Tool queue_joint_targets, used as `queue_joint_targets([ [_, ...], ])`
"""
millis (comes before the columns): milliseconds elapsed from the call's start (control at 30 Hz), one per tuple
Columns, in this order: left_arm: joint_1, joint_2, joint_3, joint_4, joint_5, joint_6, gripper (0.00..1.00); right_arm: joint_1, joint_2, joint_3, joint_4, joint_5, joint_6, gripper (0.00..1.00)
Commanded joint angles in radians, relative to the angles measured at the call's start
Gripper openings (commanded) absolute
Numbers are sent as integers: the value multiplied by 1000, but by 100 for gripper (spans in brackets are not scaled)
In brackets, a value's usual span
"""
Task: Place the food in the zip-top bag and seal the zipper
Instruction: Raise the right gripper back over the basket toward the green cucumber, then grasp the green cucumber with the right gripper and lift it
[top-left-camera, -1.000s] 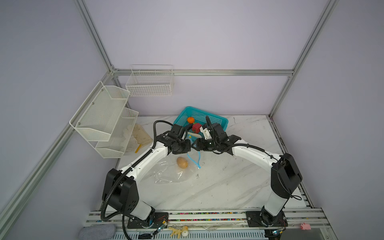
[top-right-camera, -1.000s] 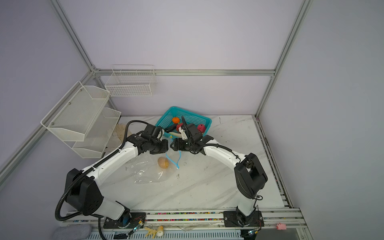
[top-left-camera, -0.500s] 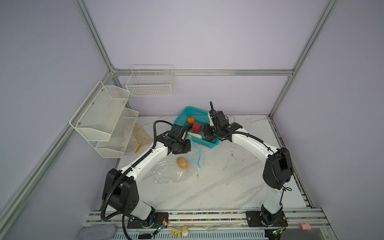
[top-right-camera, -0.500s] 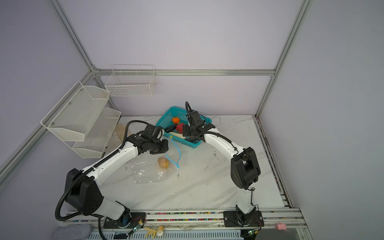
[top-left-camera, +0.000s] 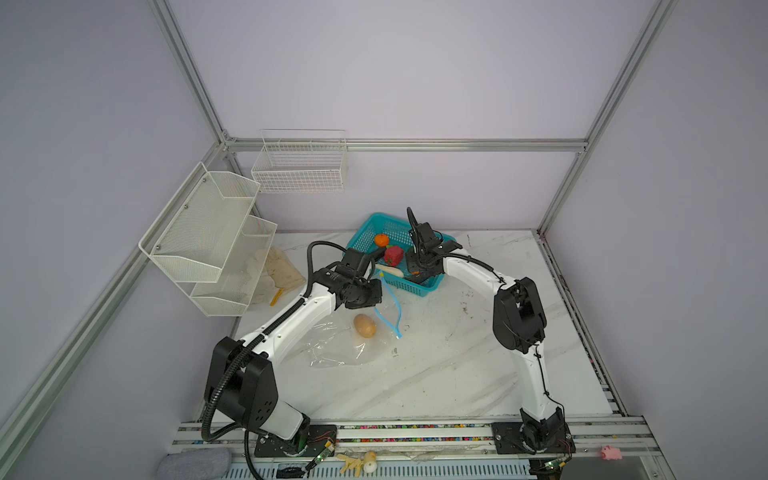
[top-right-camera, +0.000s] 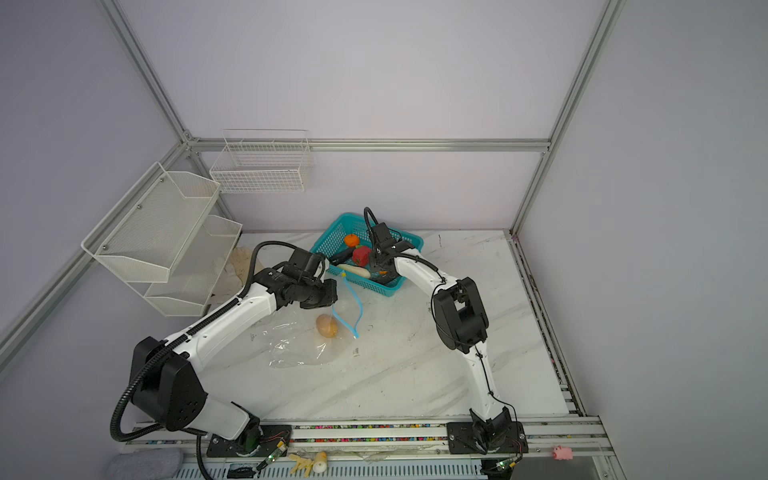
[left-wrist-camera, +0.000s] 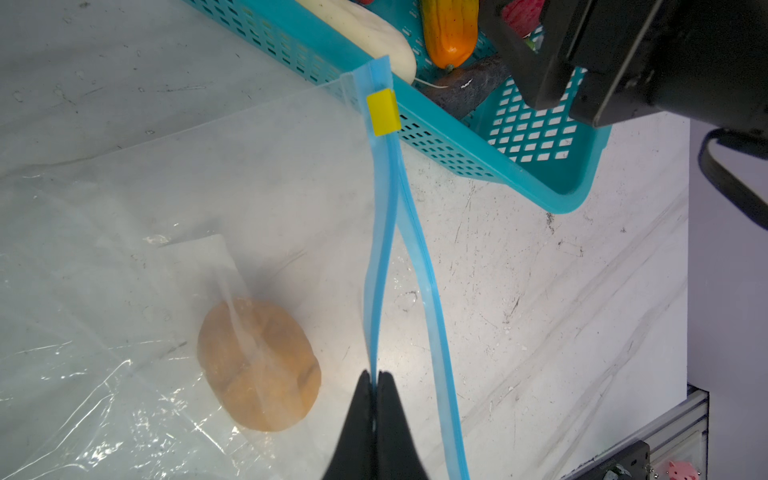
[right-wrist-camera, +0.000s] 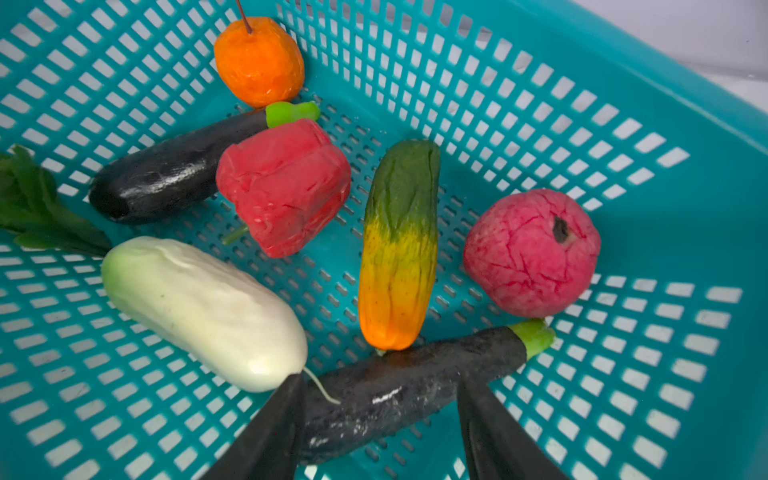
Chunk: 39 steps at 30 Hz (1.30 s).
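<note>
The clear zip-top bag (top-left-camera: 340, 345) lies crumpled on the marble with one yellow-orange piece of food (top-left-camera: 365, 325) inside. My left gripper (left-wrist-camera: 377, 376) is shut on one lip of the light-blue zipper (left-wrist-camera: 380, 249) and holds it up, so the mouth gapes. The yellow slider (left-wrist-camera: 383, 112) sits at the strip's far end. My right gripper (right-wrist-camera: 380, 386) is down in the teal basket (top-left-camera: 432, 286), open, its jaws above a dark purple eggplant (right-wrist-camera: 415, 386). Around it lie a white radish (right-wrist-camera: 203, 311), a red pepper (right-wrist-camera: 282, 187), an orange (right-wrist-camera: 259, 62) and a pink apple (right-wrist-camera: 532, 253).
A white mesh shelf (top-left-camera: 208, 237) and a wire basket (top-left-camera: 299, 166) hang at the back left, with pale cloth (top-left-camera: 282, 272) below them. Toy bits (top-left-camera: 359, 461) and a pink pig (top-left-camera: 611, 452) lie on the front rail.
My right arm has swung away from the bag mouth to the back and come down into the teal basket over the eggplant. The left gripper has kept hold of the zipper.
</note>
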Motion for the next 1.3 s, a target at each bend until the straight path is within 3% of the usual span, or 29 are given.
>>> queue_joint_targets([
  [0,-4,-3,37,10,6,-9,0,-9,45,64,-58,39,-25,61],
  [633,-4,23,49,11,22,-4,0,-34,294,358,-128,63,-37,62],
  [1033,-4,37,57,12,27,-2,0,-58,369,426,-117,22,-32,60],
  [1267,-4,44,68,12,30,1,0,-61,380,441,-106,10,-38,54],
])
